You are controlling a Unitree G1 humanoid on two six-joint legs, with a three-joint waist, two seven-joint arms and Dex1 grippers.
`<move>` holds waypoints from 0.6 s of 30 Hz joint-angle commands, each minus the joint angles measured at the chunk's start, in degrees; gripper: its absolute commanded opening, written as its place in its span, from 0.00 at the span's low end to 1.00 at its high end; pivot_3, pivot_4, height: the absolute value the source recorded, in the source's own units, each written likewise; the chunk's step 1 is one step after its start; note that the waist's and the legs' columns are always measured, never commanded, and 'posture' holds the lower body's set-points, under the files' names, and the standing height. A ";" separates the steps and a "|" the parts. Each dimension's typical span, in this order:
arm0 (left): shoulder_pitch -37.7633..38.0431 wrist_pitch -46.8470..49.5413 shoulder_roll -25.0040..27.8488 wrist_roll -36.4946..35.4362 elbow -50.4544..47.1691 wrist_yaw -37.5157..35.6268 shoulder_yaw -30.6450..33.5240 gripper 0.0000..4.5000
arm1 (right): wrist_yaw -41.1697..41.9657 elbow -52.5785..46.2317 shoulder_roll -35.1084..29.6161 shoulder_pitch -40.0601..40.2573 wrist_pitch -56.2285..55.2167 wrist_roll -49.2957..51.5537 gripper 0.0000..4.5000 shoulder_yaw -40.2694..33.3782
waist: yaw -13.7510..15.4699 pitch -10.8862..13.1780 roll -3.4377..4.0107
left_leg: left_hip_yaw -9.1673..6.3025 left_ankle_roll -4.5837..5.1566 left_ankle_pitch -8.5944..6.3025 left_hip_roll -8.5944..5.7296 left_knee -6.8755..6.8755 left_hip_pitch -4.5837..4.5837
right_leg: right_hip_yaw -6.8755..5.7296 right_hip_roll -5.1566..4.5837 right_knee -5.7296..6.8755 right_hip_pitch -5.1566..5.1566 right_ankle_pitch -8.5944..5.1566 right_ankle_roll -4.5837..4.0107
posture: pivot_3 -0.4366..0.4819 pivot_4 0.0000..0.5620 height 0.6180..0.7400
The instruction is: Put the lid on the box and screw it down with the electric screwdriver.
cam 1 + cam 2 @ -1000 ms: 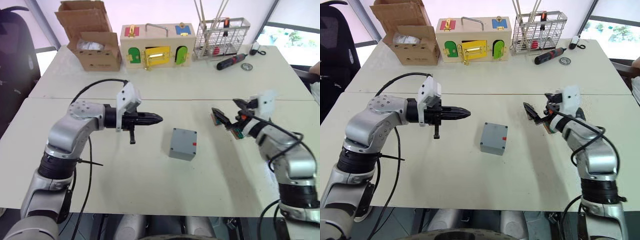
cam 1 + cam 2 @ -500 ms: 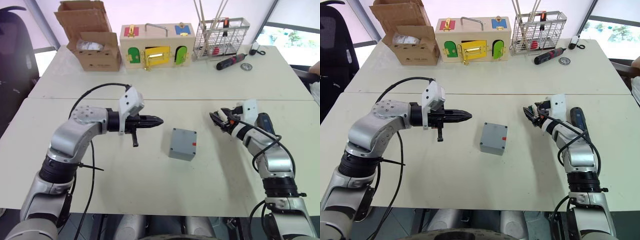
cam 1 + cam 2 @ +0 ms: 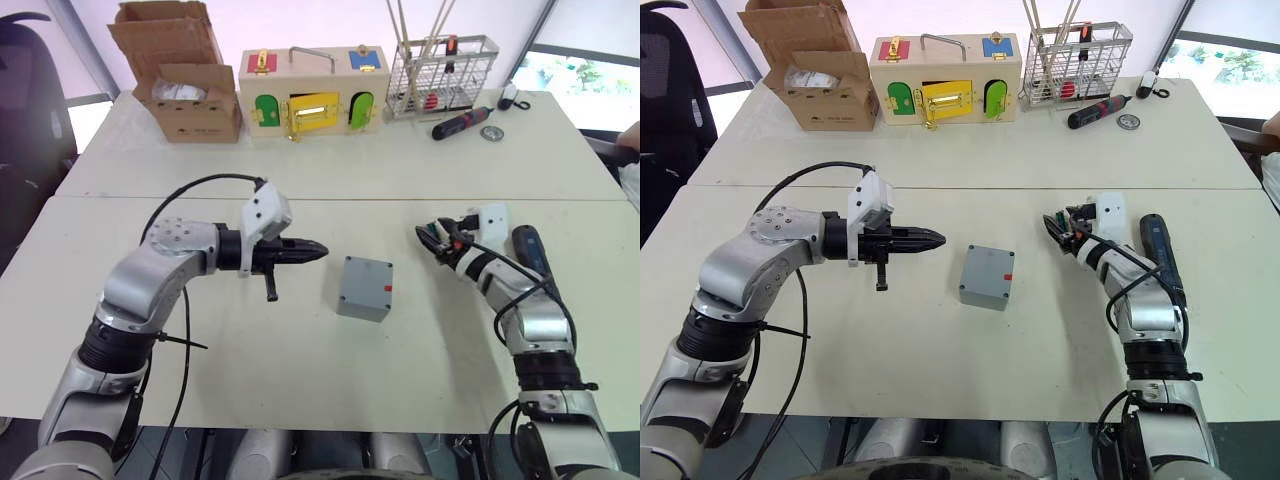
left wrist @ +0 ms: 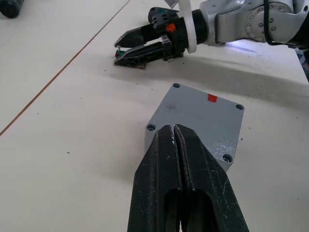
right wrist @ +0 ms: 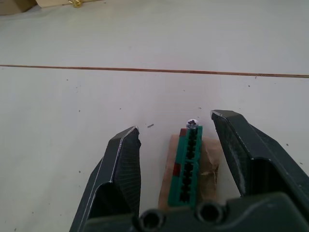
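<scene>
With the right pincer [image 5: 176,140] gaping empty around a small green connector block [image 5: 189,166] and the left pincer [image 4: 176,145] closed on nothing, the electric screwdriver [image 3: 1160,258] is lying ungrasped, so the lidded box [image 3: 987,277] is risking staying unscrewed.

At my counter's [image 3: 330,180] far edge I see an open cardboard box [image 3: 180,75], a wooden box with coloured doors [image 3: 315,90], a wire rack [image 3: 443,75] and a red-and-black screwdriver [image 3: 462,123].
</scene>
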 commanded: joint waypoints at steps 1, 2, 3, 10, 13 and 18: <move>0.12 -1.89 1.62 1.24 -1.93 -0.47 -0.99 0.00 | -0.49 -0.59 0.14 -1.39 -2.03 0.16 0.39 -1.93 | -0.06 0.00 0.00 | 0.00 0.00 0.00 0.00 0.00 0.00 | 0.00 0.00 0.00 0.00 0.00 0.00 | 0.48 0.27 0.98; 0.23 -2.11 1.75 1.29 -1.90 -0.51 -1.15 0.00 | -0.63 -0.38 0.12 -1.43 -2.11 0.00 0.31 -1.83 | -0.08 0.00 0.00 | 0.00 0.00 0.00 0.00 0.00 0.00 | 0.00 0.00 0.00 0.00 0.00 0.00 | 0.48 0.27 0.98; 0.28 -2.19 1.74 1.23 -1.99 -0.35 -1.18 0.00 | -0.65 -0.38 0.19 -1.33 -1.85 0.10 0.20 -1.82 | -0.07 0.00 0.00 | 0.00 0.00 0.00 0.00 -0.01 0.00 | 0.00 0.00 0.00 0.00 0.00 0.00 | 0.48 0.27 0.98; 0.26 -2.41 1.49 1.25 -1.90 -0.28 -1.18 0.00 | -1.95 -1.05 0.91 -0.72 -1.67 -0.26 0.02 -2.23 | -0.11 0.00 0.00 | 0.00 0.00 0.00 0.00 -0.01 0.00 | 0.00 0.00 0.00 0.00 0.00 0.00 | 0.48 0.27 0.98; 0.06 -2.56 1.42 1.21 -1.44 -0.38 -1.06 0.00 | -2.13 -1.31 0.70 -0.74 -1.67 -0.28 0.02 -2.42 | -0.11 0.00 0.00 | 0.00 0.00 0.00 0.00 -0.01 0.00 | 0.00 0.00 0.00 0.00 0.00 0.00 | 0.48 0.27 0.98; -0.66 -2.76 1.38 0.88 -0.12 -0.75 -0.38 0.00 | -2.42 -6.39 -0.08 -1.85 1.65 2.78 0.02 -4.95 | -0.09 0.01 0.01 | 0.00 0.00 0.00 0.00 -0.01 0.00 | 0.00 0.00 0.00 -0.01 0.00 0.00 | 0.48 0.27 0.98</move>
